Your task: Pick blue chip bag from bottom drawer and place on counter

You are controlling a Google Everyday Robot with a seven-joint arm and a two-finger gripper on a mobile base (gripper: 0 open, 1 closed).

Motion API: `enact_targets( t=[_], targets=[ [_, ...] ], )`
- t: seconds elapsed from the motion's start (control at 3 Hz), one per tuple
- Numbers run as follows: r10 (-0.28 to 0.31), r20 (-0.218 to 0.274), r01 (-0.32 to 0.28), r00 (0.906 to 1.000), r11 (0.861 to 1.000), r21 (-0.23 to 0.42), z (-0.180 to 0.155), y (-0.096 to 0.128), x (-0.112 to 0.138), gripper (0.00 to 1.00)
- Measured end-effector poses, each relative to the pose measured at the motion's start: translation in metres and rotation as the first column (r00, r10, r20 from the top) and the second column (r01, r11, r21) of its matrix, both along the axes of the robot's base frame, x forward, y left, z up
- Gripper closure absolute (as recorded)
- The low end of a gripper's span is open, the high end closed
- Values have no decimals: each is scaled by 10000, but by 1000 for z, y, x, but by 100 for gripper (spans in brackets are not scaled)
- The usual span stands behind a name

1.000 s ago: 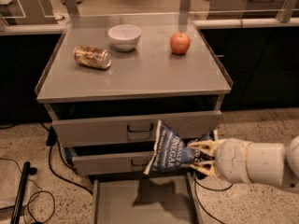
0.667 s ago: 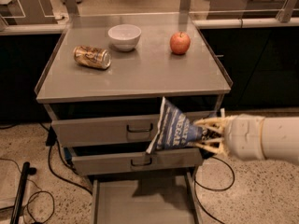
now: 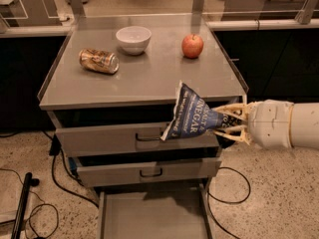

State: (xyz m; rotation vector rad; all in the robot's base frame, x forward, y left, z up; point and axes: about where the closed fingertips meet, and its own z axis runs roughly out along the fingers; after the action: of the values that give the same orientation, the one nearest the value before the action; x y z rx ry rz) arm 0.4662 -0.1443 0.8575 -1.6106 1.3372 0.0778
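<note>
Aloft beside the counter (image 3: 149, 78), claw (image 3: 223, 121) pinching blue chip bag (image 3: 191, 116), lettering seemingly "NEGAR"

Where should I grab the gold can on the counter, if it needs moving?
Across its mid-body, from above: the gold can lies on its side, axis running left-right on the counter, so close front-to-back. The gripper, just below the counter's front right corner, is shut on the blue chip bag.

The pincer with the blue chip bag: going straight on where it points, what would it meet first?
The pincer, right of the cabinet, points left across its front. The way looks free, though depth is unclear: the blue chip bag might graze the counter edge.
</note>
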Motion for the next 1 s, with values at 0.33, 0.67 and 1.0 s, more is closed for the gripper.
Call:
enact_targets(
  t=[0.33,0.67,1.0],
  targets=[
    [-45,68,45,10000,10000,18,1,11,17,100],
    [-129,398,138,9991,9996,-233,21,31,79,100],
    [-791,350,798,9962,9967,-175,37,41,137,100]
  ],
)
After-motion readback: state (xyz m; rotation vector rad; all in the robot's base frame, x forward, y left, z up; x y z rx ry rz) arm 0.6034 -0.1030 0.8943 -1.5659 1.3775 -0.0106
